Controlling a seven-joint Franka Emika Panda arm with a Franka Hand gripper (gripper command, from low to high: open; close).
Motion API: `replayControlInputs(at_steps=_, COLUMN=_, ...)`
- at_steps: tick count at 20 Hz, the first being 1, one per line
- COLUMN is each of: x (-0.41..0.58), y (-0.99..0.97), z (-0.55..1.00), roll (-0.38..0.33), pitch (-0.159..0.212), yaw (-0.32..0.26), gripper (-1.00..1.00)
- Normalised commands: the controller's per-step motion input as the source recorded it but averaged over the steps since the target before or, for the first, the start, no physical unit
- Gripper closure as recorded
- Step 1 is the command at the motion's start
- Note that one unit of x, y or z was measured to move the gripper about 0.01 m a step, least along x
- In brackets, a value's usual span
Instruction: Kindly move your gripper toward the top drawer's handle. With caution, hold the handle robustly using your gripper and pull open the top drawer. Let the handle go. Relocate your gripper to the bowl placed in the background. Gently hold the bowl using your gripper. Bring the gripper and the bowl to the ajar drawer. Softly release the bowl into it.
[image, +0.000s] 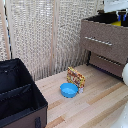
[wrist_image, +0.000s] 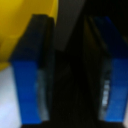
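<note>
Your dresser stands at the exterior view's right, and its top drawer already sits pulled out, its slim silver handle showing on the brown front with nothing holding it. So the opening and letting-go steps look done.

Inside the open top drawer you can see a patch of yellow that is probably the bowl, partly hidden and too small to be certain. In the wrist view your gripper fills the picture: two dark blue fingers standing apart with a dark gap between them, nothing clamped. Yellow shows just beside one finger, probably the bowl's rim.

By that reading you are at the bowl, no longer holding it. Grasping, carrying and releasing into the drawer look done.

On the worktop, in front of the dresser, lie a blue bowl and a patterned box.
</note>
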Motion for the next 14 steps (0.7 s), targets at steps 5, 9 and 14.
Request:
replayControlInputs(at_steps=5, x=0.051, y=-0.03, z=0.19, roll=0.036, pitch=0.017, yaw=-0.007, gripper=-1.0)
replayControlInputs(at_steps=9, x=0.108, y=0.06, z=0.66, roll=0.009, pitch=0.026, yaw=-0.021, gripper=-1.0)
replayControlInputs(at_steps=14, x=0.024, y=0.1, z=0.56, roll=-0.015, pitch=0.025, yaw=-0.024, gripper=-1.0)
